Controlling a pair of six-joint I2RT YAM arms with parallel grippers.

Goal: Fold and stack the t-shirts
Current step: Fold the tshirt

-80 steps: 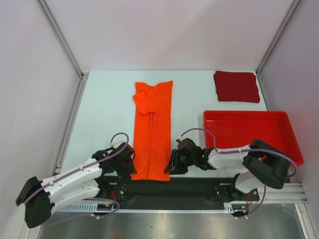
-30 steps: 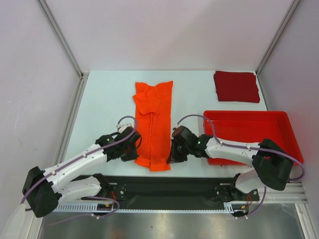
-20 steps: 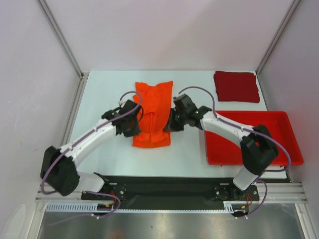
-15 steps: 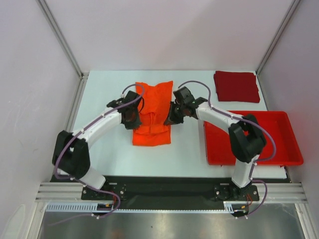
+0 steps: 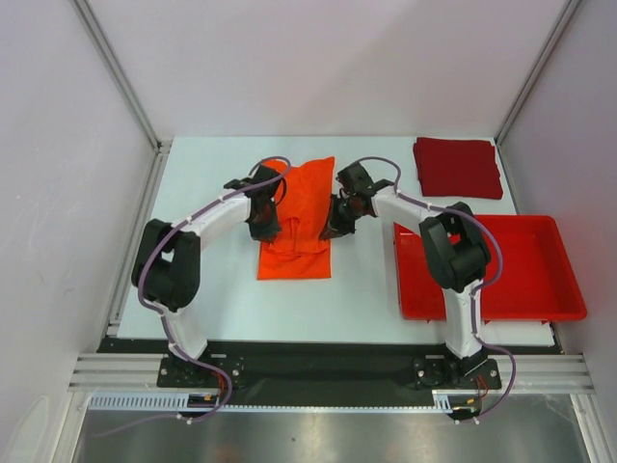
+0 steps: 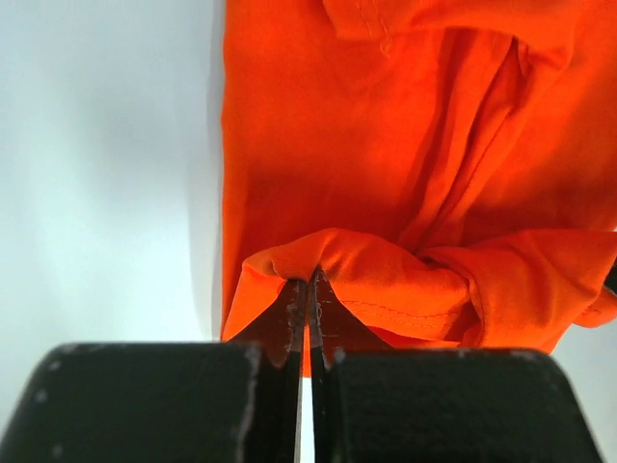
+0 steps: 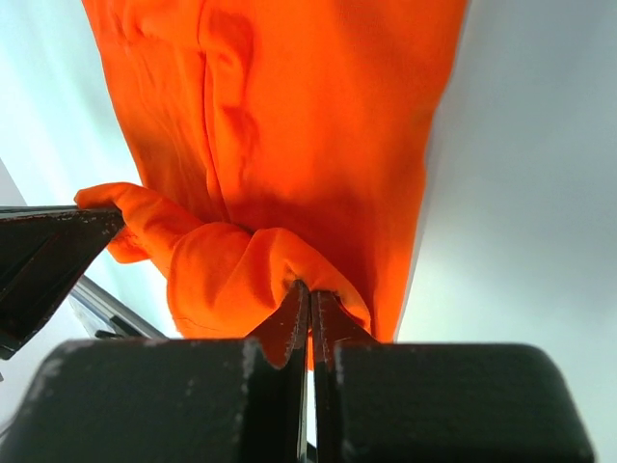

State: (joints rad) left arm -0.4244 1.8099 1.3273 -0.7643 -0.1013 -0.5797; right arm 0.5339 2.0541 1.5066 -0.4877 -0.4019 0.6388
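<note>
The left tool [image 5: 267,226] and right tool [image 5: 334,224] each pinch a lifted edge of the orange shirt [image 5: 301,198] at mid-worktop [image 5: 202,241], far from its left edge. The dark red shirt [image 5: 458,167] lies folded in the far right corner. The tray [image 5: 482,221] is along the right edge.

A lab test cell: plain white wall panels [image 5: 337,68] in aluminium framing [image 5: 118,72] enclose a pale table [image 5: 193,174].

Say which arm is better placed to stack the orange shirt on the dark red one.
Right, probably: left gripper and right gripper pinch the orange shirt, but the dark red shirt lies nearer the right one.
</note>
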